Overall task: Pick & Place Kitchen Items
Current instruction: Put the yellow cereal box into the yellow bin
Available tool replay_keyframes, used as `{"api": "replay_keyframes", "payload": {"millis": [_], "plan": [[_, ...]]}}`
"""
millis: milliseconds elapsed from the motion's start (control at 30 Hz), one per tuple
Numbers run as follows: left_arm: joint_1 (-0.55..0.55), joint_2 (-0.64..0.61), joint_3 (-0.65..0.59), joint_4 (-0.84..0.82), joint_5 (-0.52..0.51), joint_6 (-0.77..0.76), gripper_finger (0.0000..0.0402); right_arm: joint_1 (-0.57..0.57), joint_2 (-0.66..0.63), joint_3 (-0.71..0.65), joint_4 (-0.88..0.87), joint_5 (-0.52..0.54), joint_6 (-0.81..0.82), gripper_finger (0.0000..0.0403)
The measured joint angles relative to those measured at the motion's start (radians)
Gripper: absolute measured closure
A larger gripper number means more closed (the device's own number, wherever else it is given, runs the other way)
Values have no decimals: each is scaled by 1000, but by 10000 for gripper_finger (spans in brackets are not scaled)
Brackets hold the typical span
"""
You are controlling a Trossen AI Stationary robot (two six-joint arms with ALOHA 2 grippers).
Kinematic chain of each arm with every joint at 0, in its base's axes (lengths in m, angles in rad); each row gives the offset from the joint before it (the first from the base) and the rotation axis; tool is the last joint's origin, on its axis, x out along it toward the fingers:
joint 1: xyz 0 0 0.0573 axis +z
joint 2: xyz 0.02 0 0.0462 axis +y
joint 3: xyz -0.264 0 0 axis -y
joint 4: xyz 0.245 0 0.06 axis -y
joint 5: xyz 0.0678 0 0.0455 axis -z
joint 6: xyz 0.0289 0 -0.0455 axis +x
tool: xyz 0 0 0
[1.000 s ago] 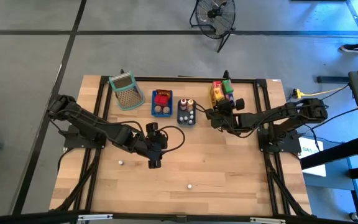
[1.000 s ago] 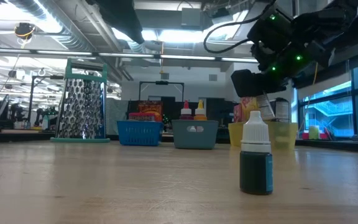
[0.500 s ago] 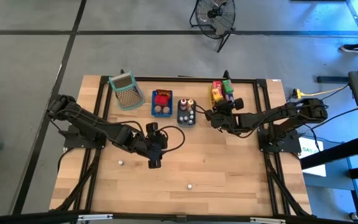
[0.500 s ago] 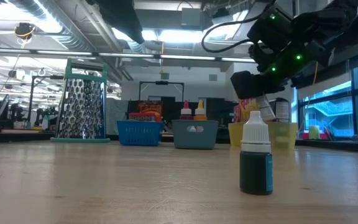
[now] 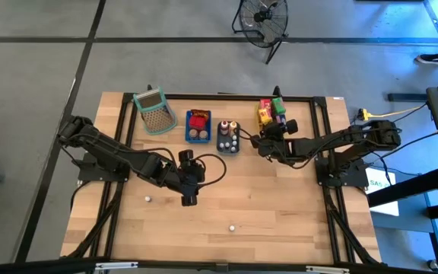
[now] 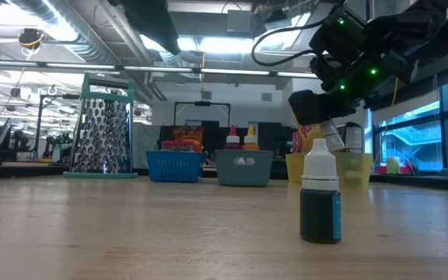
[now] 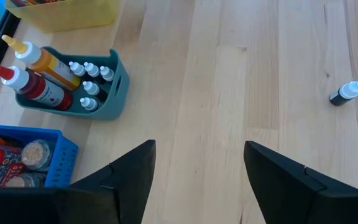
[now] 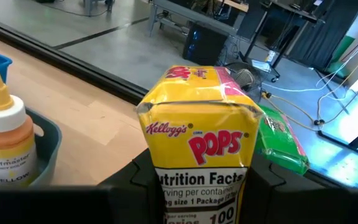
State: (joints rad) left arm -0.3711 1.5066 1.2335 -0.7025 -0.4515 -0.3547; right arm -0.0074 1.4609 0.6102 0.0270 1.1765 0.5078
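Observation:
My right gripper (image 5: 262,141) (image 8: 201,186) is shut on a yellow Pops carton (image 8: 197,137) at the near left corner of the yellow tray (image 5: 274,114). A green packet (image 8: 278,137) lies just behind the carton. The grey tray (image 5: 229,137) holds small white-capped bottles and two sauce bottles (image 7: 36,74). The blue tray (image 5: 198,125) holds red packets and jars. My left gripper (image 5: 188,199) (image 7: 197,168) hangs open over bare wood at the table's middle. A small dark bottle with a white cap (image 7: 347,93) (image 6: 320,194) stands on the table away from it. My right gripper pinches the carton's lower part (image 8: 160,186) between its two fingers, one on each side of the printed panel. The fingers come nearly level from the table's right side. The carton stands roughly upright, and its lower end (image 6: 330,138) shows tilted under the gripper, above the tray's rim.
A perforated metal grater-like basket (image 5: 152,110) stands at the far left of the tray row. Two tiny white-capped bottles (image 5: 149,198) (image 5: 233,227) stand on the near half of the table. Black frame rails (image 5: 322,167) run along the table's sides.
My right gripper still holds the yellow carton, and the carton's lower end looks much the same in the low view. The gripper stays in place.

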Motion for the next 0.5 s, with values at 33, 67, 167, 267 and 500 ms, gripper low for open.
{"api": "replay_keyframes", "payload": {"millis": [33, 67, 167, 267, 500], "plan": [[0, 0, 0, 0, 0, 0, 162, 0, 0, 0, 0, 0, -2, 263], [0, 0, 0, 0, 0, 0, 162, 0, 0, 0, 0, 0, -3, 263], [0, 0, 0, 0, 0, 0, 162, 0, 0, 0, 0, -1, -7, 260], [0, 0, 0, 0, 0, -1, 162, 0, 0, 0, 0, -4, -24, 248], [0, 0, 0, 0, 0, -1, 162, 0, 0, 0, 0, -4, -25, 202]]}}
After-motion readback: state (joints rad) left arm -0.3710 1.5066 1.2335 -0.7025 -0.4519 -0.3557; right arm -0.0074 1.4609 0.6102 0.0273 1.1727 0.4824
